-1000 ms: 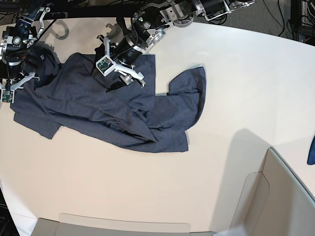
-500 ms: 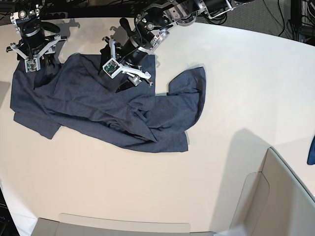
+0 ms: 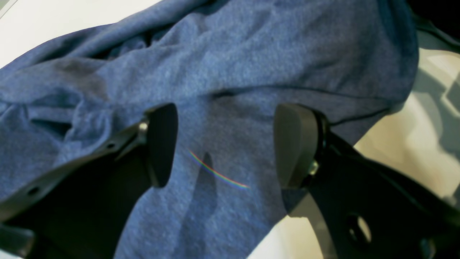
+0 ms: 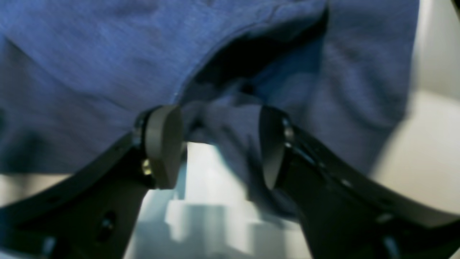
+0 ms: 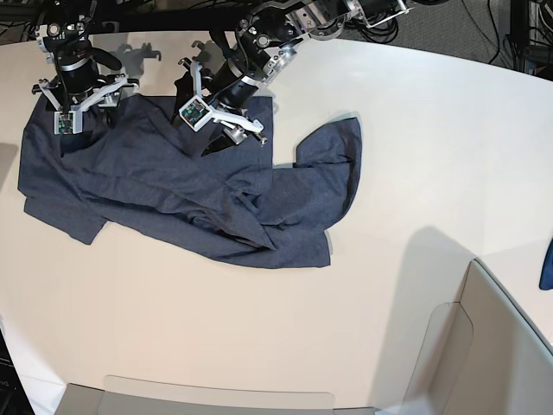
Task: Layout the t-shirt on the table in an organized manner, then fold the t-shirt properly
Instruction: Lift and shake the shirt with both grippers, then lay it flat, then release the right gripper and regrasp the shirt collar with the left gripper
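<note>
The dark navy t-shirt [image 5: 181, 186] lies crumpled on the table [image 5: 432, 130], spread across its upper left, with one part folded over at the right [image 5: 333, 160]. My left gripper [image 5: 229, 131] hovers over the shirt's upper middle edge. In the left wrist view the left gripper [image 3: 228, 144] is open wide above the t-shirt [image 3: 233, 64], with nothing between its pads. My right gripper [image 5: 82, 105] is at the shirt's upper left corner. In the blurred right wrist view the right gripper [image 4: 217, 144] is open, with a fold of the t-shirt [image 4: 222, 118] just beyond its pads.
Grey-beige box walls stand at the lower right [image 5: 501, 346] and along the bottom edge [image 5: 216, 402]. A small blue cloth scrap [image 5: 547, 264] shows at the right edge. The table's back edge runs just behind both grippers.
My right gripper has lowered and moved to the right from the far left edge to the shirt's upper left corner, and its jaws have opened. The left gripper has shifted slightly.
</note>
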